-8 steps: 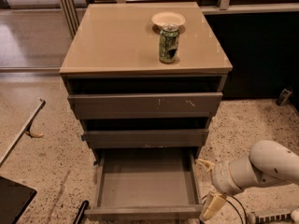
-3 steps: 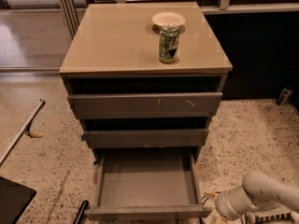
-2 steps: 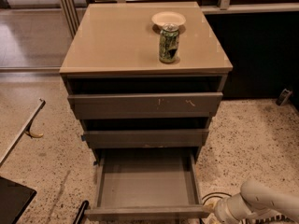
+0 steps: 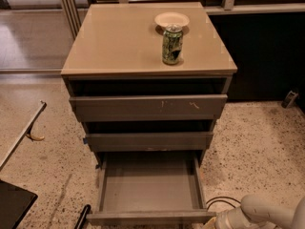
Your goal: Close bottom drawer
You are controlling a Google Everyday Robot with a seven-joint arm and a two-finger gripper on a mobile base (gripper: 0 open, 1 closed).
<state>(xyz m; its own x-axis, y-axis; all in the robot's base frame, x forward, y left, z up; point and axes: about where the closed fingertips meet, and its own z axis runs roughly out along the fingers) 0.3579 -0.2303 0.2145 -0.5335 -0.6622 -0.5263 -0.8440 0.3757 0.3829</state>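
Hovering low off the front right corner of the desk (image 4: 119, 42), the claw (image 4: 220, 222) is sitting just beside the bottom drawer (image 4: 150, 217), probably to push its front in; its width I cannot tell. The drawer is standing pulled out past the front edge.

Cabinet top (image 4: 119, 46), can (image 4: 172, 44), bowl (image 4: 171, 19), gripper (image 4: 213, 222) bottom right

Hand (image 4: 215, 223) low down, just beside the front right corner of the bottom drawer (image 4: 150, 185), which sits pulled wide open to its left. Well above it: can (image 4: 172, 44) and bowl (image 4: 171, 19) on the counter (image 4: 114, 42).
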